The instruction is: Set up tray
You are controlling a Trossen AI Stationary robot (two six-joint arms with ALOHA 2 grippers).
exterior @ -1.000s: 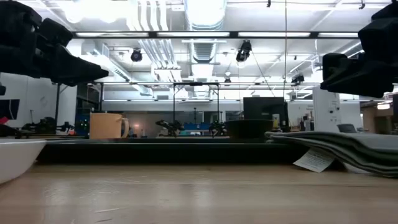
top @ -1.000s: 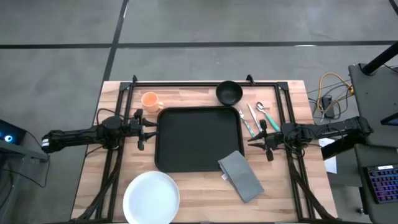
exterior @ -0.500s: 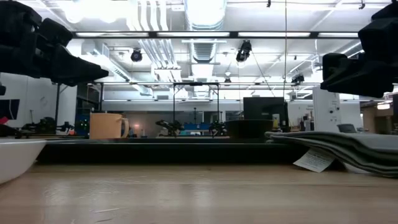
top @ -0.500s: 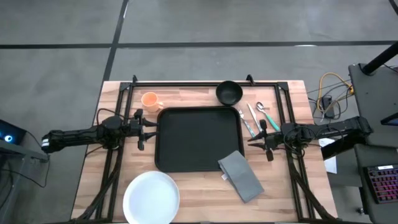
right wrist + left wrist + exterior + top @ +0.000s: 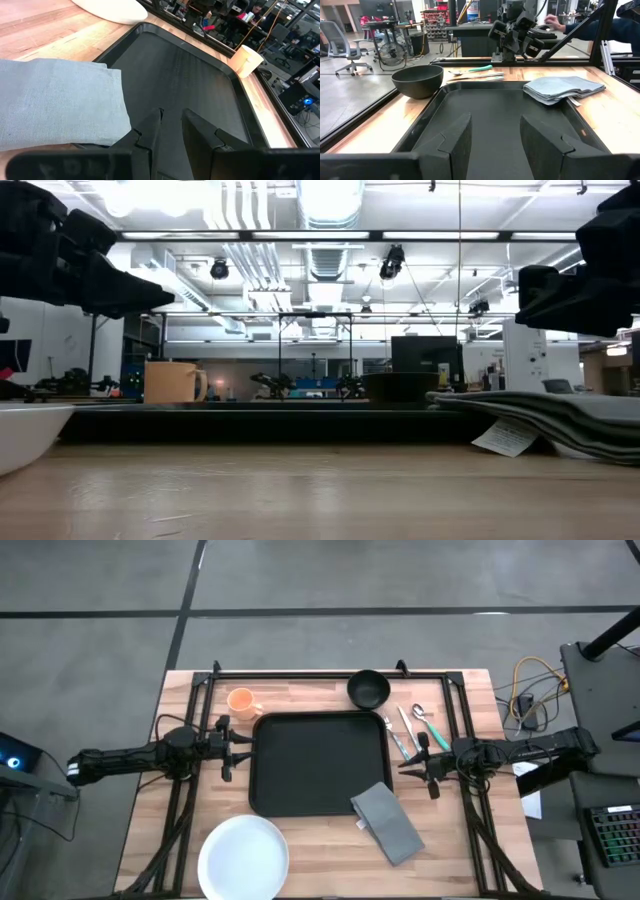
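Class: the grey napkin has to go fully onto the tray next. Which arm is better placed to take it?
Probably the right. The right gripper hovers by the tray's right edge, close to the napkin overlapping that corner. The left gripper waits across the tray, farther off.

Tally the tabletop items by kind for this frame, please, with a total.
Tray: 1
Plate: 1
Bowl: 1
Cup: 1
Napkin: 1
Cutlery pieces: 3, as far as the high view shows
Total: 8
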